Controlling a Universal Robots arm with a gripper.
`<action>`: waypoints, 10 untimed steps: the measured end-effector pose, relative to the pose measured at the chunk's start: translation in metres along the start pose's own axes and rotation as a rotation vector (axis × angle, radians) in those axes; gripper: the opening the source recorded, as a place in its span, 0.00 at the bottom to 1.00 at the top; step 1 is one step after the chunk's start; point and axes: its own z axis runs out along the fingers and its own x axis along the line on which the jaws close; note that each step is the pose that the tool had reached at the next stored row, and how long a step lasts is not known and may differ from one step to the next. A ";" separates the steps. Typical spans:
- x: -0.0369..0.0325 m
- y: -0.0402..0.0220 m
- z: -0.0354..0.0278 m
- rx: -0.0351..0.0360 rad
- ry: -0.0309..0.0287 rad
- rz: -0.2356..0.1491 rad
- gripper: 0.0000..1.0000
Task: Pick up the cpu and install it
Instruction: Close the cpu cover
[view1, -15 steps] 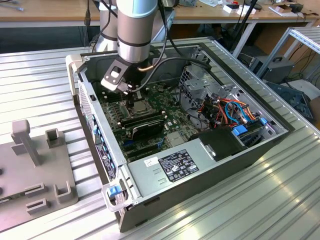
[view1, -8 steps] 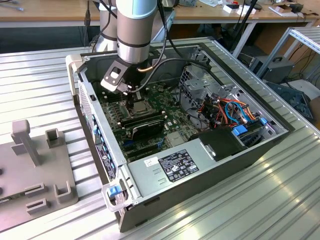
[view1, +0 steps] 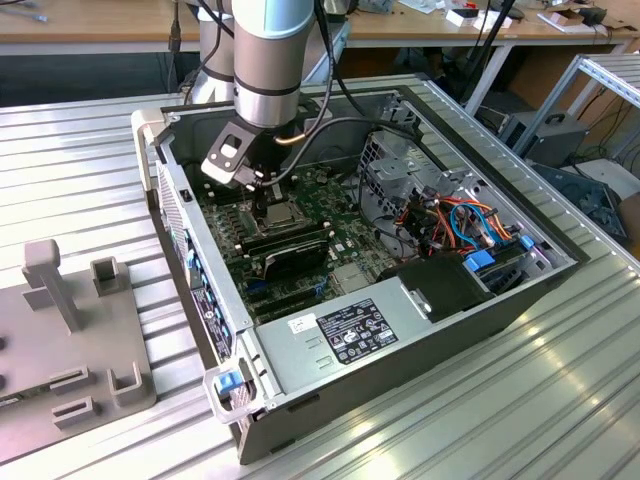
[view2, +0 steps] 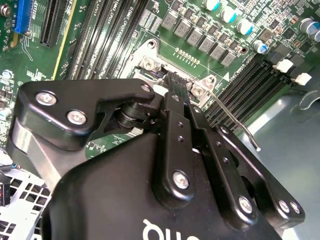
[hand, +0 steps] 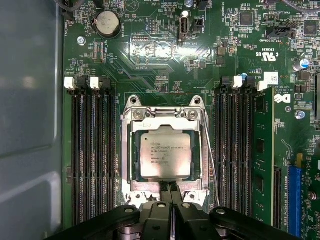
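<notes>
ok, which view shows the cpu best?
First wrist view: the cpu is seen square-on, whole top unobstructed, seated in the socket frame. Exterior view shows it as a small grey square beside the gripper. In the second wrist view the gripper's body blocks the socket.

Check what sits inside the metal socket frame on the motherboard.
The cpu lies flat inside the socket frame, silver top up. Whatever is under it is covered. The shut pincer hides part of the frame's edge in the first wrist view.
</notes>
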 end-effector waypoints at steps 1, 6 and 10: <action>0.0000 0.0000 0.0004 0.0001 -0.0003 0.000 0.11; -0.0001 -0.0001 0.0013 0.0003 -0.0004 0.000 0.11; 0.0000 -0.0001 0.0021 0.0000 0.0000 0.000 0.11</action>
